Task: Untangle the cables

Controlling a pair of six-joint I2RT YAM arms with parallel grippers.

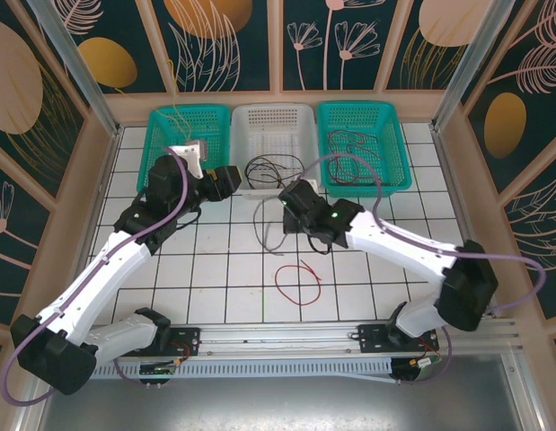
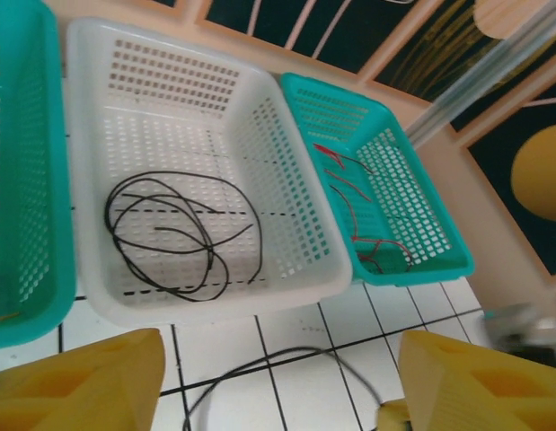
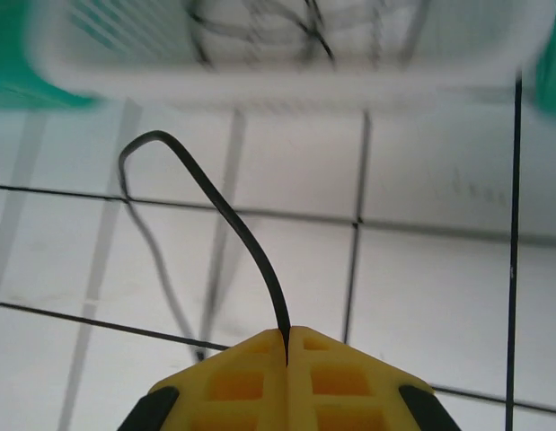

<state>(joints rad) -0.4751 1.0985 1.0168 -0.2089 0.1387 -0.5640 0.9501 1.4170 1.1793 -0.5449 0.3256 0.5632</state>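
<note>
Black cable [image 3: 251,252] end inside right fingers [image 3: 233,384]

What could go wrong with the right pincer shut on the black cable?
The right pincer pinches the thin black cable at its very tip, so it may slip when lifted. The cable's loop lies close to the white basket; pulling could snag the rim. The open left pincer hovers near the same cable, so the arms might collide.

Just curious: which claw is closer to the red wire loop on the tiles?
Right. The right claw hangs just beyond the red wire loop; the left claw is farther, beyond it and off to the left.
</note>
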